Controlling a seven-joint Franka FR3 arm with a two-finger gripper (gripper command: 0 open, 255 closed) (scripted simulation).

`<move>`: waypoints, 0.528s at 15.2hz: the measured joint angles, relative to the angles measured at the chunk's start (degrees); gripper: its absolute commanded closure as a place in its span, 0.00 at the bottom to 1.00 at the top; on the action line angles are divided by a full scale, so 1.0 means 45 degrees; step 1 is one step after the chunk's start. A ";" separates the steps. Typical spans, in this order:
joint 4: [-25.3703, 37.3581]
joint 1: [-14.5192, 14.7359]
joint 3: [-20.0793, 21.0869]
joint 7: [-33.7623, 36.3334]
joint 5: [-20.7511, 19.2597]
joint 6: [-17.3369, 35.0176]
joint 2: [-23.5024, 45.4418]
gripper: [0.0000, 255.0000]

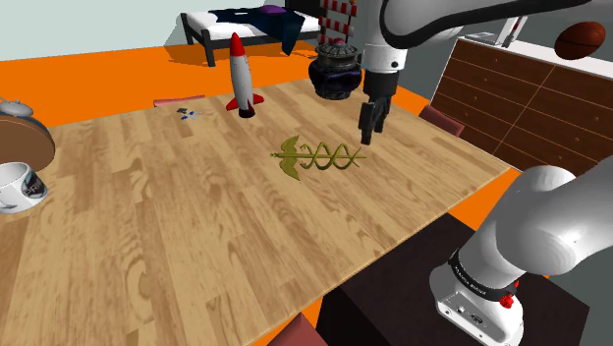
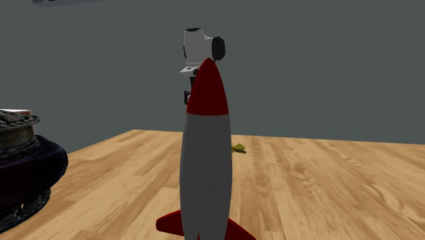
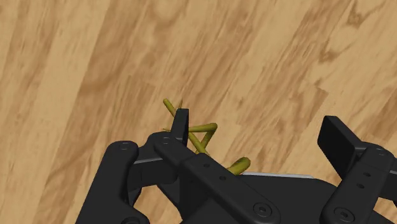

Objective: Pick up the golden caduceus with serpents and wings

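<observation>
the gold caduceus lies flat on the wooden table, about in the middle, and its wings point to the shoulder view's left. nothing is touching it. the black gripper hangs in the air, pointing down, just above the end away from the wings. in the wrist view its two fingers stand wide apart with mostly bare wood between them, so the hand is let go and holds nothing. a bit of the caduceus peeks out right by one finger. the other finger is off to the side over plain wood.

farther back on the table a red and grey toy rocket stands up tall. a dark round pot sits near the far edge, behind the gripper. a white mug is at the table's edge on the shoulder view's left. in the second exterior view the toy rocket is right up front, and a tiny bit of the caduceus shows just past it. beyond the table there is a bed, and a brown dresser stands on the shoulder view's right
</observation>
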 measured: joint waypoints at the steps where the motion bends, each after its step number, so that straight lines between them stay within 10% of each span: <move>1: 0.0171 0.0160 -0.0024 -0.0475 -0.0020 0.0388 0.0460 0.00; 8: 0.1370 0.1218 0.0074 -0.3653 0.0053 0.2645 0.3213 0.00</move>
